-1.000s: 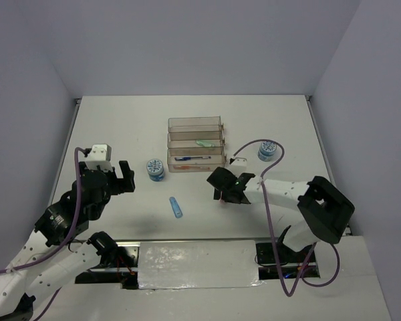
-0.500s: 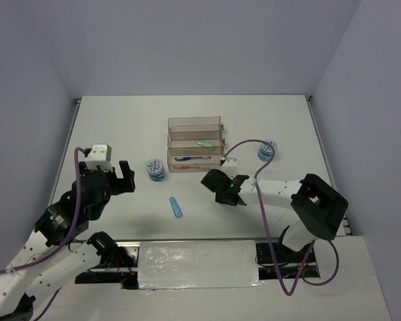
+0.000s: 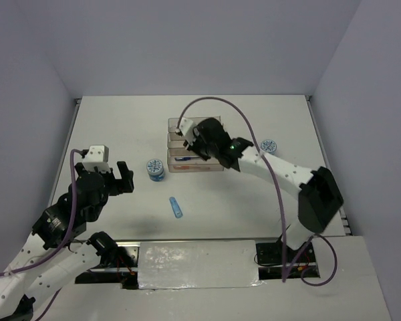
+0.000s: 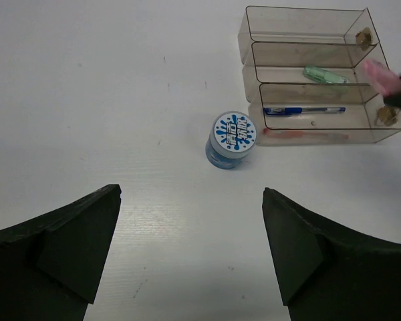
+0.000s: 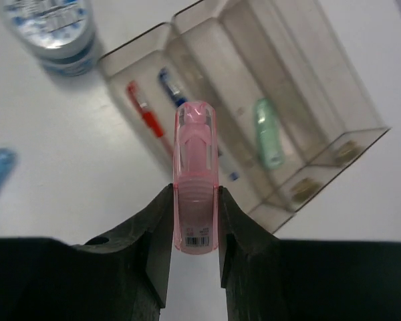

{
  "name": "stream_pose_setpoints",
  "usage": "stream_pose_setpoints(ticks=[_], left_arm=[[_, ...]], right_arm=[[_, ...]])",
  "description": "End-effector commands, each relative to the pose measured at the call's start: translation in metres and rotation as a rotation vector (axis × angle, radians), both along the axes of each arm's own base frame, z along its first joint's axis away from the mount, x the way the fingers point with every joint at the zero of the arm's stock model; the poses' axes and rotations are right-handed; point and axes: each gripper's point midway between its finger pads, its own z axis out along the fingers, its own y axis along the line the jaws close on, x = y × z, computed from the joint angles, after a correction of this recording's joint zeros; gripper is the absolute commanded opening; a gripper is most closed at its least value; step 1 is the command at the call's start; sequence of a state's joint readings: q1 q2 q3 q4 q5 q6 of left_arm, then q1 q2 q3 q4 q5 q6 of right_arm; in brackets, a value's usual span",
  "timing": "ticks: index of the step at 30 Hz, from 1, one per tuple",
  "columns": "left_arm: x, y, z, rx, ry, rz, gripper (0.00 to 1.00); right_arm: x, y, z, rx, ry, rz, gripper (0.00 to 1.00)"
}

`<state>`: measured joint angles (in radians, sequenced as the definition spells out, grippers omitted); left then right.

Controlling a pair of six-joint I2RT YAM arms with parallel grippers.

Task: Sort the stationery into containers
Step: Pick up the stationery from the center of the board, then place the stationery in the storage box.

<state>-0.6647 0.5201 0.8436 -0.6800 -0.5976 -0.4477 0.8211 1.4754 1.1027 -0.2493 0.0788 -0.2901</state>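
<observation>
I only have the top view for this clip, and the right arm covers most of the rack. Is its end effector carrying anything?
Observer: Yes. The right wrist view shows the right end effector shut on a pink stick, which juts out past the fingertips.
Reviewer: What's in the rack under the arm?
Observer: A green stick lies in the middle tray of the rack.
Reviewer: Is that red streak at the rack's front a pen?
Observer: Yes. A red pen lies beside the blue pen in the front tray.
</observation>
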Motion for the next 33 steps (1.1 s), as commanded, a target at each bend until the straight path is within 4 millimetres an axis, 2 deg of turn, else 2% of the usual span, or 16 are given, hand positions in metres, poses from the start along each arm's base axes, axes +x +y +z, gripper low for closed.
stream_pose_setpoints(ticks=[1, 4, 5, 6, 7, 12, 15, 18, 19, 21, 22, 24, 25, 26, 29, 33], left_arm=[[0.002, 0.002, 0.006, -0.015, -0.033, 0.011, 0.99], [0.002, 0.001, 0.005, -0.014, -0.03, 0.011, 0.99], [0.002, 0.002, 0.005, -0.013, -0.031, 0.011, 0.99], [0.002, 0.002, 0.006, -0.014, -0.033, 0.011, 0.99], [0.002, 0.001, 0.005, -0.014, -0.032, 0.009, 0.99], [0.003, -0.002, 0.005, -0.01, -0.026, -0.006, 0.99], [0.004, -0.003, 0.003, -0.005, -0.02, -0.011, 0.99], [0.004, -0.005, 0.003, -0.005, -0.017, -0.015, 0.99], [0.005, -0.005, 0.003, -0.005, -0.017, -0.015, 0.99], [0.005, -0.005, 0.002, -0.005, -0.016, -0.015, 0.99], [0.004, -0.005, 0.003, -0.005, -0.017, -0.015, 0.99], [0.005, -0.005, 0.003, -0.003, -0.018, -0.016, 0.99], [0.005, -0.005, 0.002, -0.002, -0.015, -0.016, 0.99], [0.005, -0.005, 0.001, 0.001, -0.012, -0.016, 0.99], [0.005, -0.005, 0.001, 0.002, -0.01, -0.012, 0.99], [0.005, -0.004, 0.001, 0.003, -0.01, -0.01, 0.99]], right_arm=[[0.068, -0.017, 0.001, -0.312, -0.109, 0.16, 0.0], [0.108, -0.025, -0.003, -0.435, -0.067, 0.133, 0.0], [0.119, -0.02, 0.009, -0.453, -0.101, 0.139, 0.0], [0.125, -0.02, -0.006, -0.485, -0.078, 0.146, 0.0], [0.132, -0.023, -0.006, -0.498, -0.087, 0.13, 0.0], [0.144, -0.011, -0.018, -0.468, -0.081, 0.173, 0.02], [0.141, -0.007, -0.023, -0.455, -0.07, 0.194, 0.06], [0.144, -0.009, -0.03, -0.453, -0.073, 0.184, 0.17], [0.144, -0.01, -0.032, -0.453, -0.067, 0.182, 0.25], [0.145, -0.012, -0.037, -0.458, -0.058, 0.177, 0.3], [0.145, -0.013, -0.037, -0.457, -0.057, 0.174, 0.38], [0.146, -0.012, -0.038, -0.451, -0.061, 0.172, 0.42], [0.145, -0.012, -0.038, -0.449, -0.061, 0.174, 0.68], [0.145, -0.011, -0.038, -0.443, -0.062, 0.176, 0.98], [0.144, -0.009, -0.031, -0.426, -0.068, 0.176, 1.0], [0.141, -0.002, -0.006, -0.351, -0.097, 0.169, 1.0]])
